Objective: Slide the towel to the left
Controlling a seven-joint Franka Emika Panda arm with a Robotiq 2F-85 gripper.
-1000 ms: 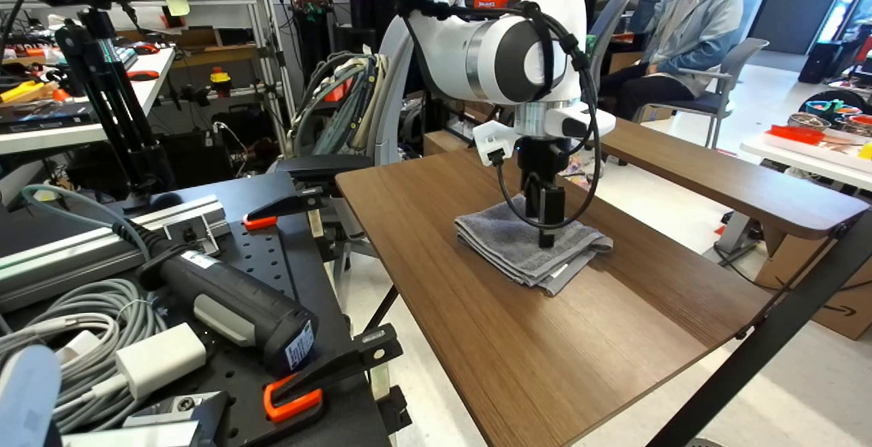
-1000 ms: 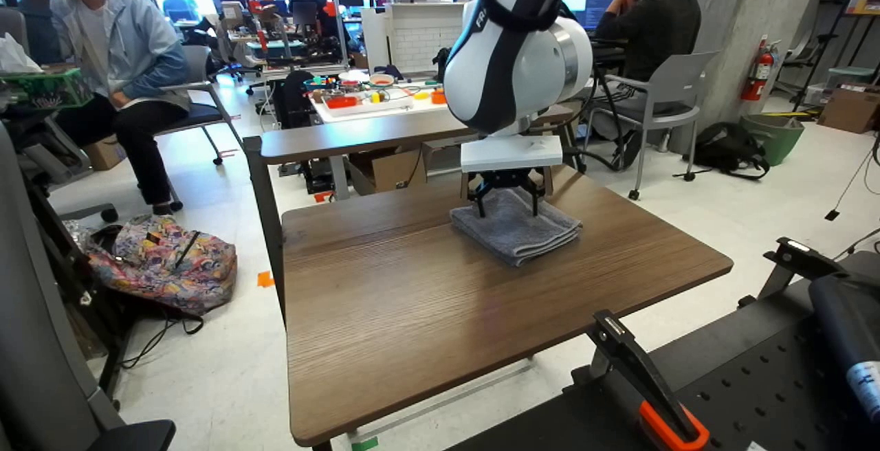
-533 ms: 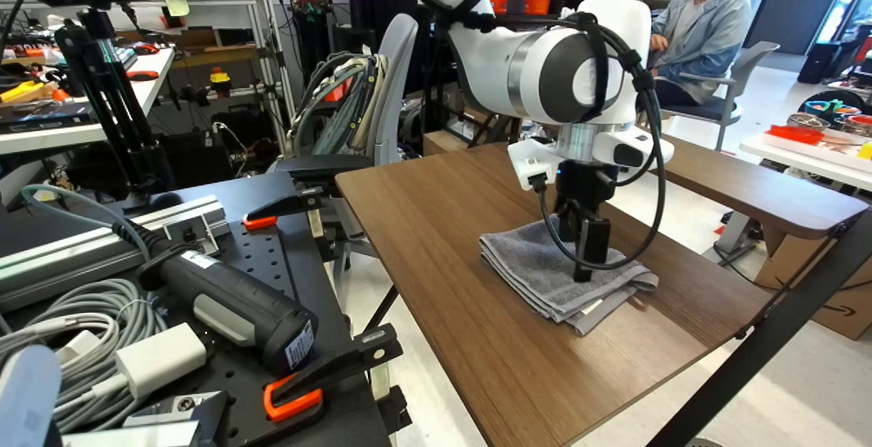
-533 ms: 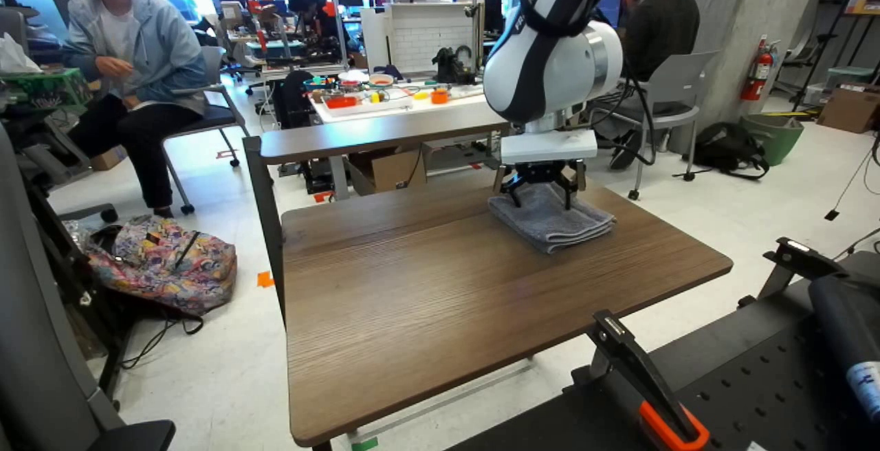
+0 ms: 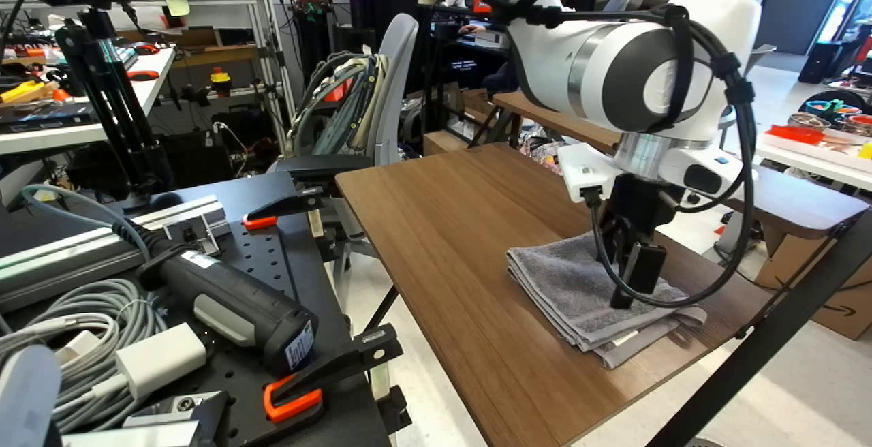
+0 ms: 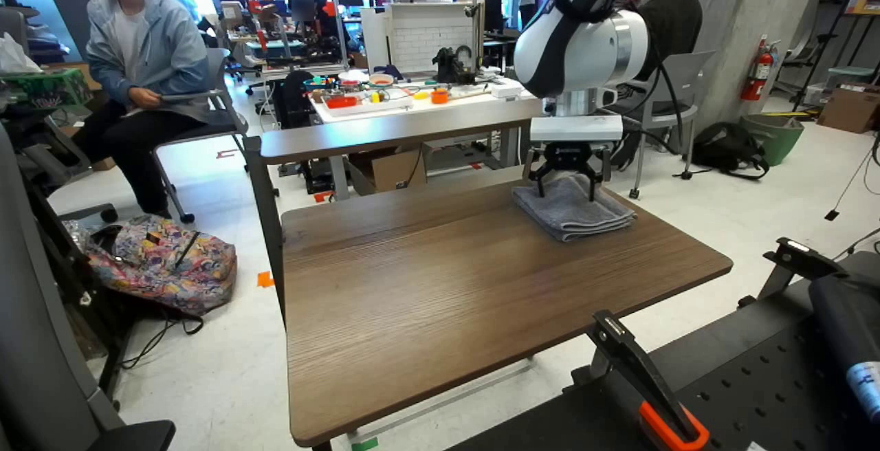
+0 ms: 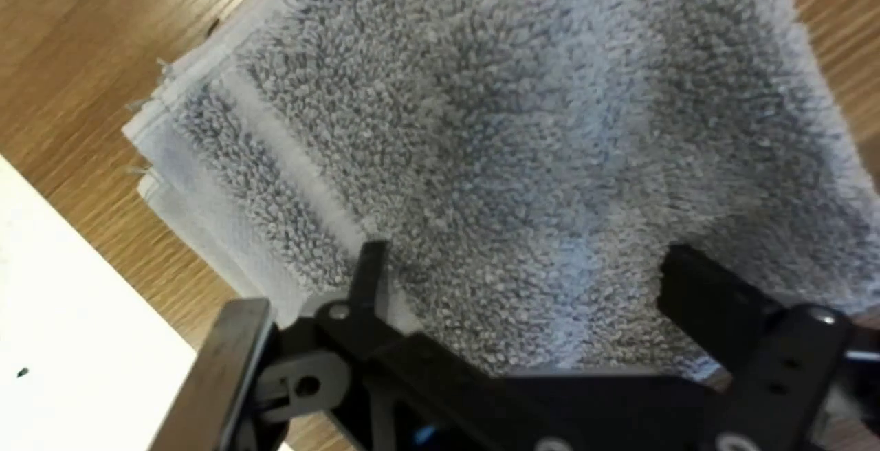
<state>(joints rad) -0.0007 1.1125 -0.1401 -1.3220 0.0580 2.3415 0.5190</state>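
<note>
Wrist view: gripper (image 7: 526, 253) spread wide on a folded grey towel (image 7: 495, 128); nothing pinched

From where I stand, the gripper's two fingers (image 7: 371, 272) are set well apart; flat grey pile lies between them and no fold is gathered up, so nothing is in the grip; their tips point down and appear to bear on the towel's top. I judge the wide stance deliberate: pressure and friction are to carry the towel, not a pinch; the layered fold should let it travel as one pad, though a light press could make the top layer creep over those beneath.

Location: in an exterior view the towel rests toward the far right of the wooden table (image 6: 412, 313), near its right edge; bare wood runs long to its left and along the near side. Also in an exterior view, a black post (image 5: 766, 341) runs past the table's right corner; a cable (image 5: 748, 181) loops low beside the gripper, and whether it touches the towel I cannot tell.

Step in hand, by judgement: the drag itself; whose left the task means is not settled by what I see, so completion cannot be certified; a push toward the right edge would have little wood to spare and would call for a prompt stop; the reverse direction offers ample room.
</note>
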